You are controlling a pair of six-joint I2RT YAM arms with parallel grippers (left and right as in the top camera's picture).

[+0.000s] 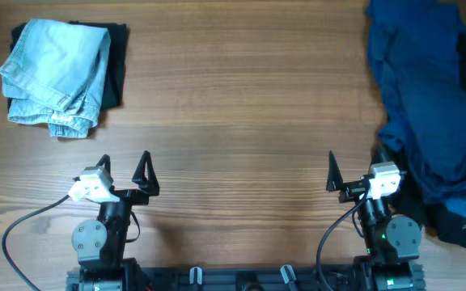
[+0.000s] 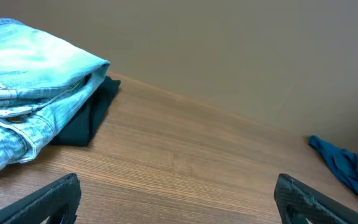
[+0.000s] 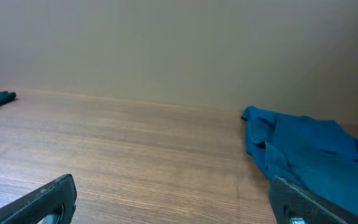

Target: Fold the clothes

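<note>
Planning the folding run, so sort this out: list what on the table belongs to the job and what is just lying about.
Belongs to the job:
- pale denim shorts, folded
- black garment under them
- rumpled blue garment
- dark garment beside the right arm
- left gripper and right gripper, both open, empty

Just lying about:
- the arms' cables

No legible text, label, brand or number is shown in any view. No readable sign is carried by any surface.
</note>
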